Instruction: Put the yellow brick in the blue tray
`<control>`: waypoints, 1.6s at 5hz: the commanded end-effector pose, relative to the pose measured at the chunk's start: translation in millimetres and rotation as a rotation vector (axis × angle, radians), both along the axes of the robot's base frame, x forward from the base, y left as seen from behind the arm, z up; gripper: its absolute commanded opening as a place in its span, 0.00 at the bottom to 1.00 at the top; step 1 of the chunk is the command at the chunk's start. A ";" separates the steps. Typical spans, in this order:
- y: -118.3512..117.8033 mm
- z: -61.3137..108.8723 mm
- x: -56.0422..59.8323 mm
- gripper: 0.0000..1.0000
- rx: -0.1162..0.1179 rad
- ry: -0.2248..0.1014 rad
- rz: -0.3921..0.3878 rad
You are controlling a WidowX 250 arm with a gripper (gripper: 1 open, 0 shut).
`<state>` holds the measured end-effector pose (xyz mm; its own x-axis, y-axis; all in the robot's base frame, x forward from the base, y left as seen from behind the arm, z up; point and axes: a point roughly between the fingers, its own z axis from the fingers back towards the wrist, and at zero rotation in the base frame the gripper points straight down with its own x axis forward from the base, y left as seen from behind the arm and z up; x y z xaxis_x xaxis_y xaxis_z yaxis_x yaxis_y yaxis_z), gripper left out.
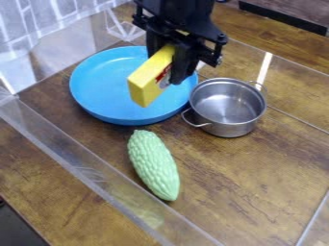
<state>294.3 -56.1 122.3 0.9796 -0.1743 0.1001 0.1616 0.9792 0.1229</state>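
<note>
The gripper (176, 60) is pinching the yellow brick (149, 81) by its top end, and the brick hangs tilted in the air over the right side of the blue tray (100, 88). The brick looks small, hard and light, so it should not bend or break. Its smooth sides may be a bit slippery, though that is hard to tell from here, so holding the two flat faces seems best.

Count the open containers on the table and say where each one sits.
2. The blue tray lies at the back left, under the gripper's yellow brick. The steel pot stands just right of it. Nothing seems hidden.
</note>
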 end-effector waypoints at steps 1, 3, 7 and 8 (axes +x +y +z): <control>0.5 14.1 11.8 0.00 -0.007 -0.062 0.001; 6.9 5.5 22.1 0.00 -0.007 -0.064 0.002; 16.9 -11.4 39.0 0.00 -0.026 -0.066 -0.009; 18.8 -14.8 42.4 0.00 -0.033 -0.067 -0.012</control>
<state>325.1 -41.1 87.9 0.9745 -0.2010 0.0995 0.1910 0.9764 0.1011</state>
